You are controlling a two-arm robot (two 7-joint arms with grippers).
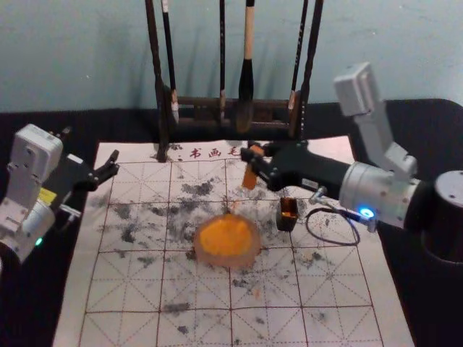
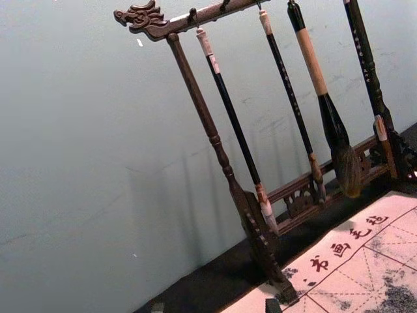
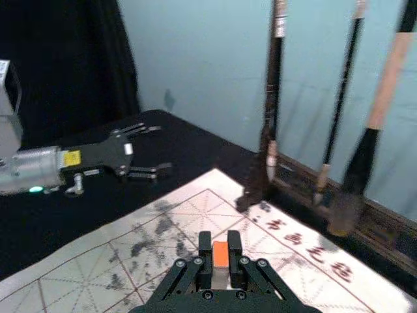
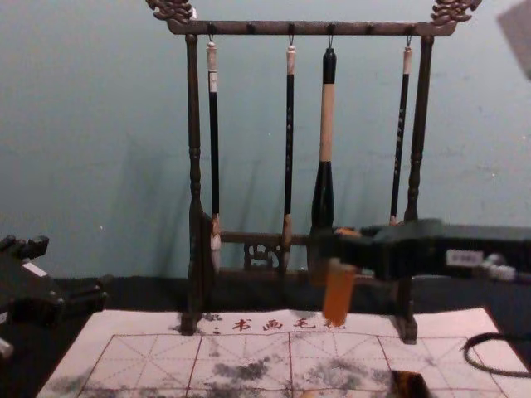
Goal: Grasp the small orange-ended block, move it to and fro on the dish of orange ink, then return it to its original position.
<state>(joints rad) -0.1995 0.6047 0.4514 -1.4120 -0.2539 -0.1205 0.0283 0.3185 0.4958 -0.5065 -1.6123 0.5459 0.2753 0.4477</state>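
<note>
My right gripper (image 1: 255,160) is shut on the small orange-ended block (image 1: 250,176), holding it above the mat behind the orange ink dish (image 1: 228,240). In the chest view the right gripper (image 4: 338,249) reaches in from the right, with the block (image 4: 338,294) hanging down from it. The right wrist view has the block (image 3: 220,255) pinched between both fingers of the right gripper (image 3: 220,261). Parked at the left of the mat, my left gripper (image 1: 113,166) stands open and empty; the right wrist view also catches it.
A dark open container (image 1: 287,215) with orange inside stands right of the dish. Behind the mat (image 1: 123,289) rises a wooden rack (image 4: 197,166) hung with several brushes (image 4: 326,124). A dark cable (image 1: 333,211) loops under the right arm.
</note>
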